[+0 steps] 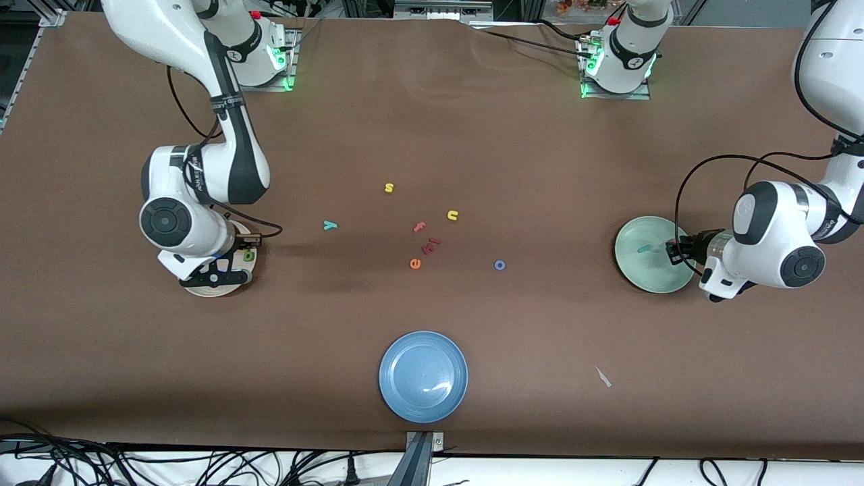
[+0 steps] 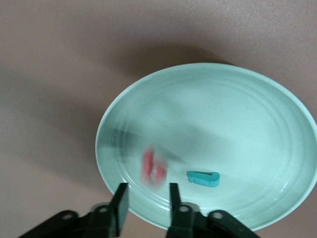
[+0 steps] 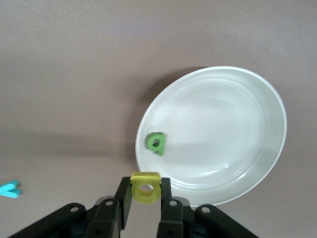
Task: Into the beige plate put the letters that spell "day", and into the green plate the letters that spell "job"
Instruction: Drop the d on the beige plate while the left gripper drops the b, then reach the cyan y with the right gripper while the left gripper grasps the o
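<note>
My right gripper point(image 3: 145, 196) is shut on the yellow a point(image 3: 145, 187) and hangs over the edge of the beige plate point(image 3: 267, 148). The green d point(image 3: 155, 143) lies in that plate point(image 1: 223, 291). My left gripper point(image 2: 146, 202) stands open over the rim of the green plate point(image 2: 257, 114). A blurred salmon-red b point(image 2: 153, 167) shows just past its fingertips, touching neither finger, beside the teal j point(image 2: 203, 178) lying in the plate. The teal y point(image 1: 329, 225) and the blue o point(image 1: 499, 264) lie on the brown table between the two plates.
Mid-table lie a yellow s point(image 1: 389, 187), a yellow u point(image 1: 452, 215), a red f point(image 1: 420, 227), an orange e point(image 1: 415, 263) and a dark red piece point(image 1: 430, 245). A blue plate point(image 1: 423, 376) sits near the front edge, with a white scrap point(image 1: 603, 376) toward the left arm's end.
</note>
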You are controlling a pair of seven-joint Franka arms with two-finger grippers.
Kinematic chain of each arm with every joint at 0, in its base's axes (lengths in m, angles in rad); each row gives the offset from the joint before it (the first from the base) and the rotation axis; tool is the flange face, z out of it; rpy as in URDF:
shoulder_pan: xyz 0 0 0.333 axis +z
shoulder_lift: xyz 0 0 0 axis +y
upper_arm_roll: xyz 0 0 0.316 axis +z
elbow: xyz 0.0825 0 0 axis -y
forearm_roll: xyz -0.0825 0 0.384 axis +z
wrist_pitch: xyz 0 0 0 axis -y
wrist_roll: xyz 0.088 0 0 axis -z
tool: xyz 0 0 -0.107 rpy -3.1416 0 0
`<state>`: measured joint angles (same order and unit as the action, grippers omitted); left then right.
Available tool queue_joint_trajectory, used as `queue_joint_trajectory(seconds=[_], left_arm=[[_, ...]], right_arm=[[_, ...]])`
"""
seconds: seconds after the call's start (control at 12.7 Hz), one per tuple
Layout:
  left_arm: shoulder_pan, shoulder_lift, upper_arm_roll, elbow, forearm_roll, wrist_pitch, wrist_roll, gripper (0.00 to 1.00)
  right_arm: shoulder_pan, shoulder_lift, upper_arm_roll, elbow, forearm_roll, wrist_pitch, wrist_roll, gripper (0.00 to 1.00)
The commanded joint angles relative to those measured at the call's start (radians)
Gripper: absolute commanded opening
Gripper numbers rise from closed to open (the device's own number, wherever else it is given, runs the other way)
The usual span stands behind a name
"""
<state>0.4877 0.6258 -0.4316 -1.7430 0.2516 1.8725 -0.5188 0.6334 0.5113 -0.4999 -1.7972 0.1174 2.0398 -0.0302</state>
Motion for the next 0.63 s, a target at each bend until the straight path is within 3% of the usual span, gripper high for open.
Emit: queue_joint_trajectory(seconds=[0.0,0.08,0.16,0.24,0.31,0.55], left_arm=[[-0.004,-0.041,-0.025,0.031,0.014,-0.077,-0.003,1.0],[-0.008,-0.067,-0.067,0.048,0.003,-0.111,-0.022,1.0],[-0.008,-0.083,-0.113,0.068,-0.035,-0.137,-0.102,1.0],[-0.011,-0.084,-0.166,0.078,-0.057,-0.138,-0.209,1.0],[-0.024,-0.078,-0.217,0.103,-0.057,-0.133,-0.307,1.0],[-0.211,-0.014,-0.236,0.213,-0.06,-0.103,-0.505,0.99]], right_arm=[[-0.023,-0.001,-0.025,-0.048,0.008,0.078,-0.147,0.11],[-0.043,0.007,-0.025,-0.069,0.014,0.129,-0.205,0.15],[-0.06,0.01,-0.023,-0.074,0.018,0.151,-0.247,0.41],[-0.064,0.01,-0.022,-0.071,0.03,0.143,-0.244,0.86],[-0.063,0.004,-0.017,-0.07,0.06,0.129,-0.24,1.0],[-0.031,-0.005,-0.008,-0.057,0.113,0.073,-0.112,1.0]])
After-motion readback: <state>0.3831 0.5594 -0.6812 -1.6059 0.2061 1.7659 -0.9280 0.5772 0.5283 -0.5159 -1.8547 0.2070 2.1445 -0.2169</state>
